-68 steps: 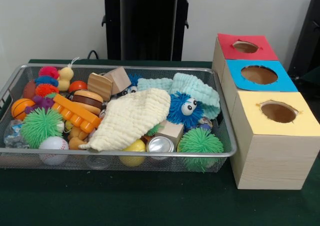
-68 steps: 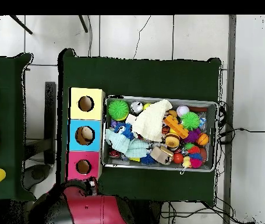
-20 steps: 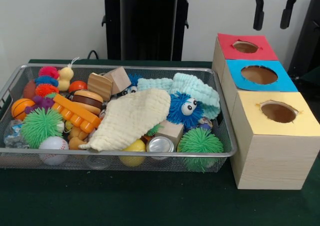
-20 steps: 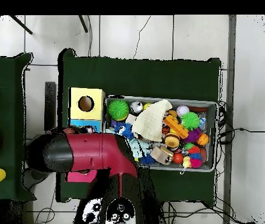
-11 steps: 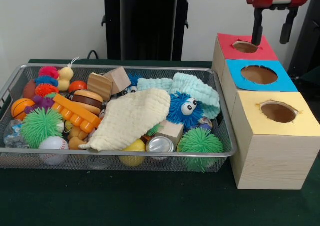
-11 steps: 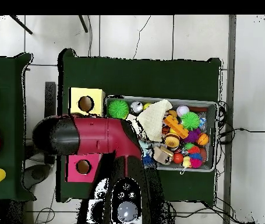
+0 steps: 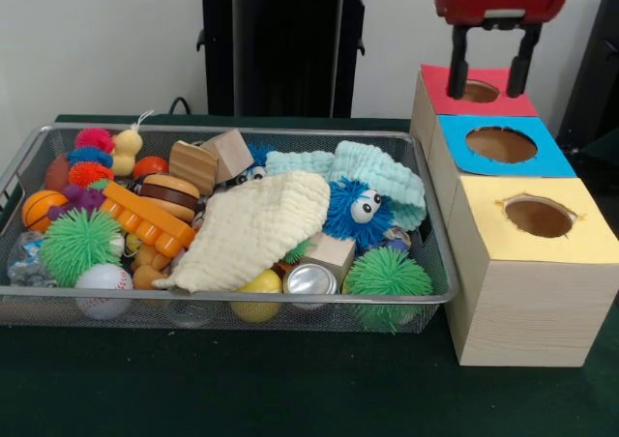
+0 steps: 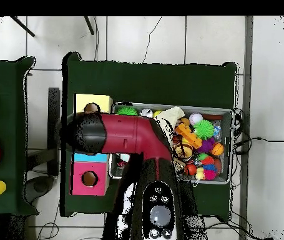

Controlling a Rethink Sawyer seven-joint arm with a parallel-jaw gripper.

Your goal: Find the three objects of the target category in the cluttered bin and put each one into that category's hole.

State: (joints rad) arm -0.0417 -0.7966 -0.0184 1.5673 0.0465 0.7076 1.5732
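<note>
Two fingers of the gripper point(image 7: 488, 77) hang spread apart and empty above the blue box. Over the last few seconds you have seen it drop from the top edge and slide leftward, toward the wire bin point(image 7: 39, 295). In the overhead view the arm point(image 8: 122, 137) now covers the blue box point(image 7: 551, 157) and the bin's near end. Nothing is picked yet: the toys in the bin, the cream cloth point(image 7: 253, 226) and blue fuzzy creature point(image 7: 356, 211) among them, lie untouched. Which category is wanted you cannot tell; all three remain to find.
</note>
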